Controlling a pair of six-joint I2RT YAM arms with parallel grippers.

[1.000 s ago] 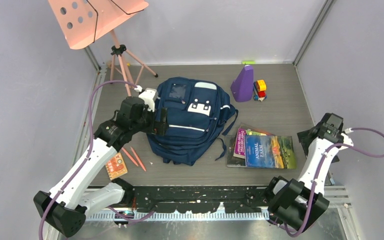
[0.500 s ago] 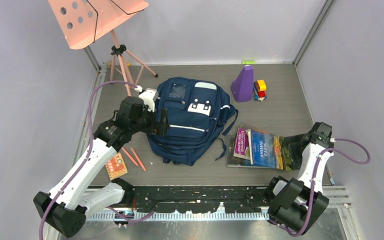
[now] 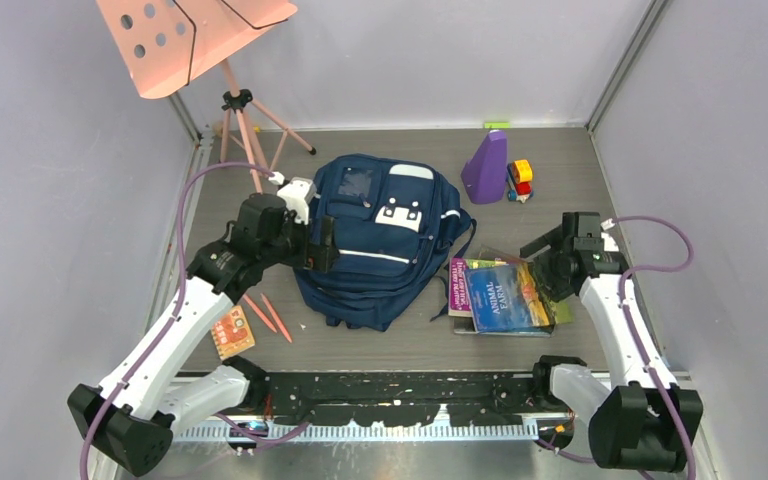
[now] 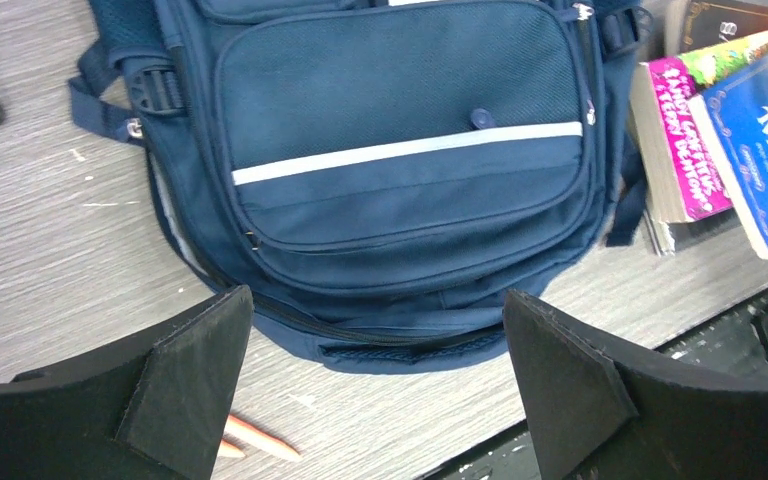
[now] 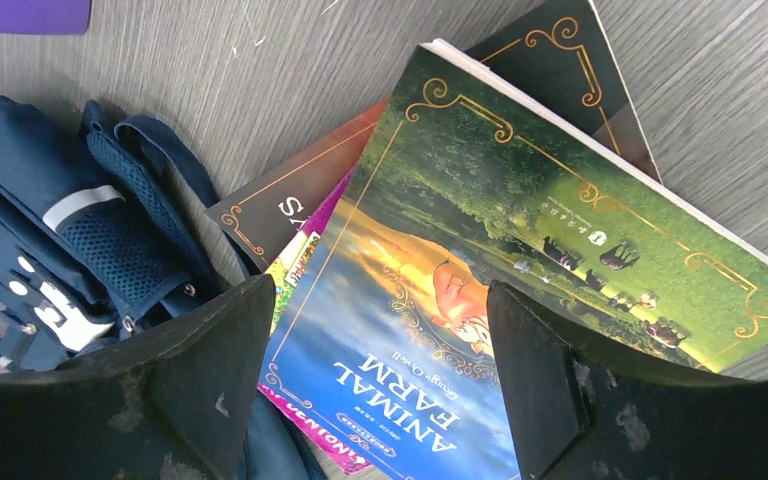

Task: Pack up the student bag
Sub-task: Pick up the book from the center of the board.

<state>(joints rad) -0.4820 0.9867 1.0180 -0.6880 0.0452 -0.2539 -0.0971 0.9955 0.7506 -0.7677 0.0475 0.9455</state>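
The student bag (image 3: 380, 240), a navy backpack with white stripes, lies flat mid-table, front pockets up, and fills the left wrist view (image 4: 400, 150). My left gripper (image 3: 320, 243) hovers at its left side, open and empty (image 4: 375, 385), with the bag's bottom edge between the fingers (image 4: 185, 385). A stack of books (image 3: 500, 295) lies right of the bag, the blue "Animal Farm" book (image 5: 460, 300) on top and skewed. My right gripper (image 3: 545, 272) is just above that book, open (image 5: 380, 390), with the cover showing between its fingers (image 5: 550, 390). The bag's straps (image 5: 130, 200) lie against the books.
A pink music stand (image 3: 195, 40) rises at the back left. A purple wedge (image 3: 487, 165) and a toy of coloured blocks (image 3: 520, 180) sit behind the books. Two orange pencils (image 3: 268, 315) and a small orange card (image 3: 232, 332) lie left of the bag's near end.
My right arm swung in from the table's right edge to over the books, its jaws narrowing a little. The top book slid left and turned. The left arm stayed put.
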